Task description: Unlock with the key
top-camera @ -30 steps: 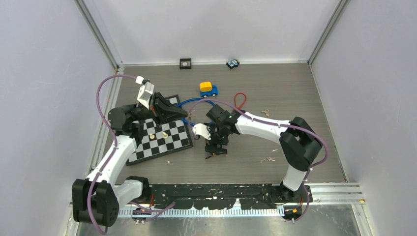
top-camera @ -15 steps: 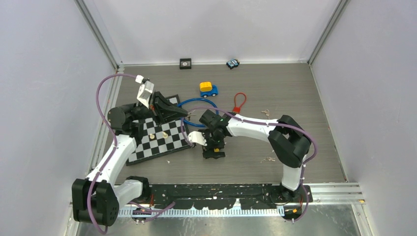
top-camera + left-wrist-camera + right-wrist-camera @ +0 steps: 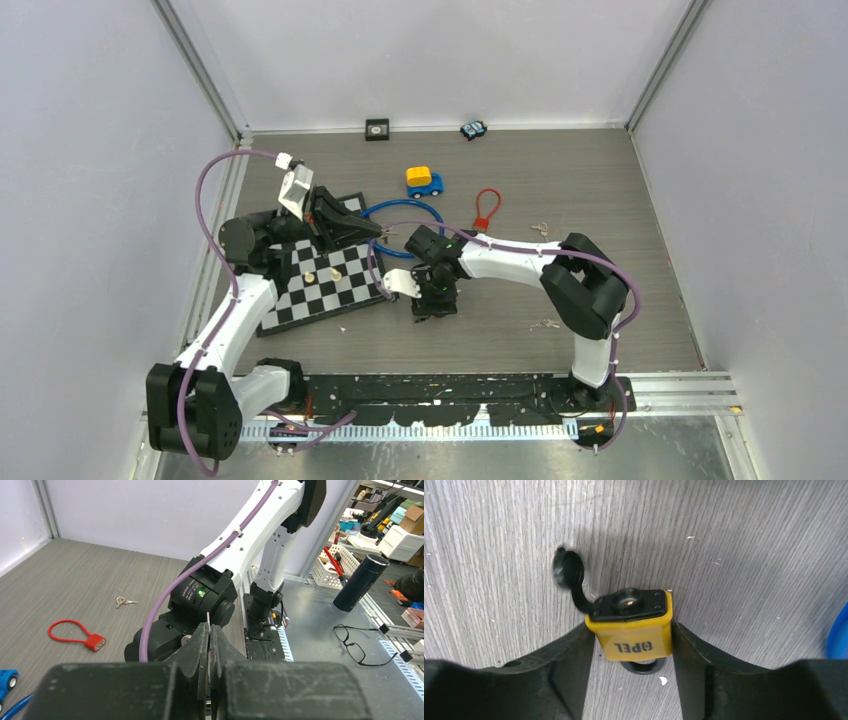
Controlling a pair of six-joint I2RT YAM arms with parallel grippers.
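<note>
Both jaws grip: right gripper (image 3: 631, 630) clamps my padlock (image 3: 634, 642); left gripper (image 3: 209, 629), beyond the padlock, pinches the key (image 3: 208, 617).

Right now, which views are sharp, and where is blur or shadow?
Right wrist: the yellow padlock is sharp, its lettering readable, with a soft shadow beside it. Left wrist: the left gripper near the lens is blurred, while the red cable lock behind is clear. Top external: even light, no glare.
</note>
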